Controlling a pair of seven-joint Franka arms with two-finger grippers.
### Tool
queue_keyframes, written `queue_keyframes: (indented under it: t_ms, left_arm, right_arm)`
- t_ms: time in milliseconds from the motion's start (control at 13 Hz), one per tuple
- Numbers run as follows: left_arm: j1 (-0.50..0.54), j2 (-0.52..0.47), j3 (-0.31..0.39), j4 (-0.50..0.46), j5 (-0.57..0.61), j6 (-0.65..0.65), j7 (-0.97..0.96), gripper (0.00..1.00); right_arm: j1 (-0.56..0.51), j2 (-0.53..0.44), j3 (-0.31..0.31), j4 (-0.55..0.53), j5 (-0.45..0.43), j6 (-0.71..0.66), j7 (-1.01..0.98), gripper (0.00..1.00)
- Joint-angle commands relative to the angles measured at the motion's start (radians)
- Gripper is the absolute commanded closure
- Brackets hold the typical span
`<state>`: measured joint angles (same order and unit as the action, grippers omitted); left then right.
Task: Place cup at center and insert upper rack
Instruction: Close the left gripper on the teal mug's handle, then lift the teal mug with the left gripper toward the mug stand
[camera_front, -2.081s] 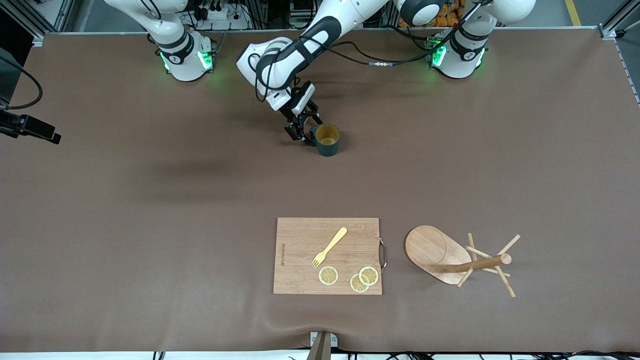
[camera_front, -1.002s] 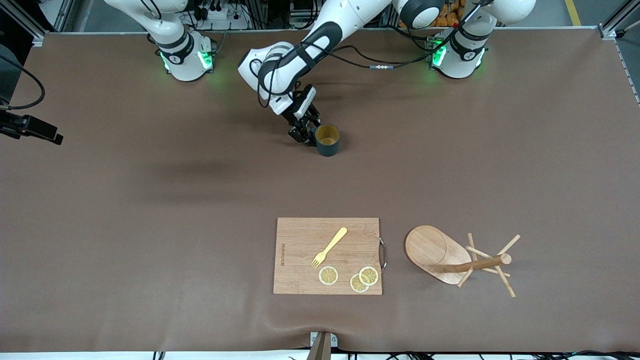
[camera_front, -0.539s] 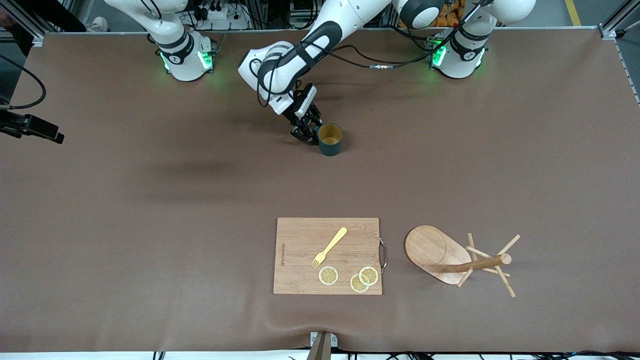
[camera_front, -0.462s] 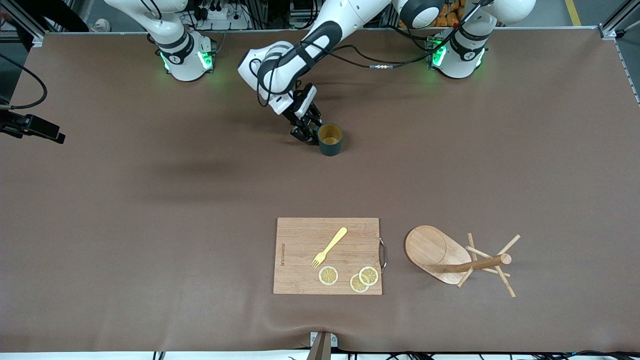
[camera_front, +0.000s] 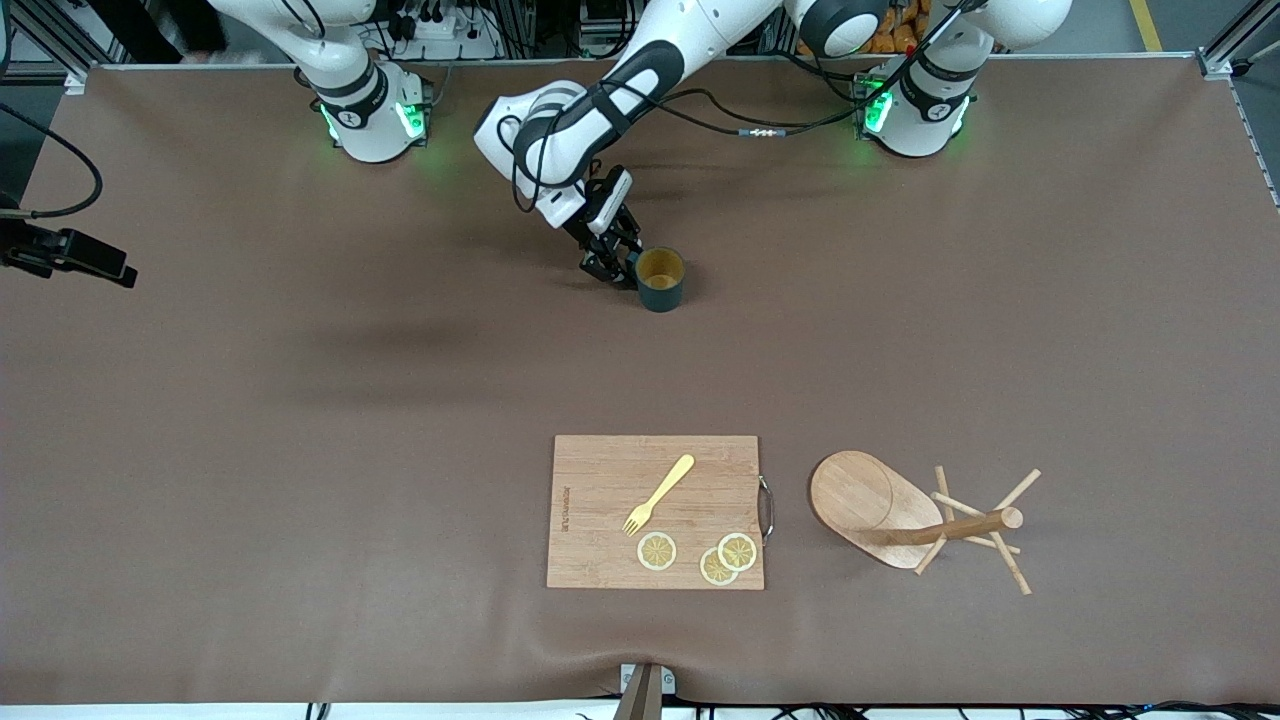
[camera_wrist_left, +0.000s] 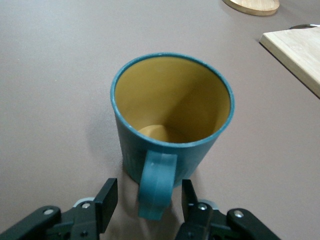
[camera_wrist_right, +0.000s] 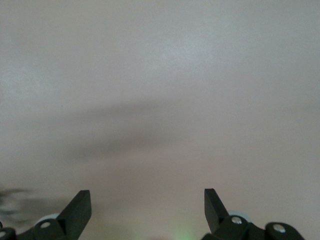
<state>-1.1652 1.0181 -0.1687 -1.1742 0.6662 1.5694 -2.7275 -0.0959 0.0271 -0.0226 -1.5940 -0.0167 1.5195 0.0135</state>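
The dark teal cup (camera_front: 660, 280) stands upright on the brown table, on the robots' side of the middle. In the left wrist view the cup (camera_wrist_left: 172, 115) shows its tan inside, with its handle (camera_wrist_left: 156, 182) toward the camera. My left gripper (camera_front: 612, 268) is low beside the cup. It is open (camera_wrist_left: 148, 192), with one finger on each side of the handle and a gap at both. The wooden mug tree (camera_front: 865, 505) lies on its side near the front camera, toward the left arm's end. My right gripper (camera_wrist_right: 146, 202) is open and empty over bare table, and the right arm waits.
A wooden cutting board (camera_front: 600, 530) lies beside the mug tree, nearer to the front camera than the cup. It carries a yellow fork (camera_front: 660, 493) and three lemon slices (camera_front: 657, 551). My black right gripper (camera_front: 70, 255) juts in at the right arm's end.
My left gripper has crept a little closer to the cup and its fingers have narrowed around the handle. The cup has shifted slightly. The mug tree and board have not moved.
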Motion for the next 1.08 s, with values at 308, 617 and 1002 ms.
queue_keyframes:
  t_ms: [308,617,1002]
  left_arm:
    - [-0.005,-0.029,-0.008,-0.001,-0.01,-0.012,0.028,1.0]
    - [0.007,-0.073,-0.008,-0.001,-0.014,-0.011,0.066,1.0]
    - [0.108,-0.174,-0.017,0.001,-0.131,0.035,0.206,1.0]
  right_arm:
    - [0.013,-0.013,0.0,0.002,0.012,-0.005,-0.01,0.0]
    - [0.013,-0.009,-0.002,0.002,0.014,0.002,-0.012,0.0]
    - [0.01,-0.009,-0.002,0.0,0.017,0.004,-0.007,0.0]
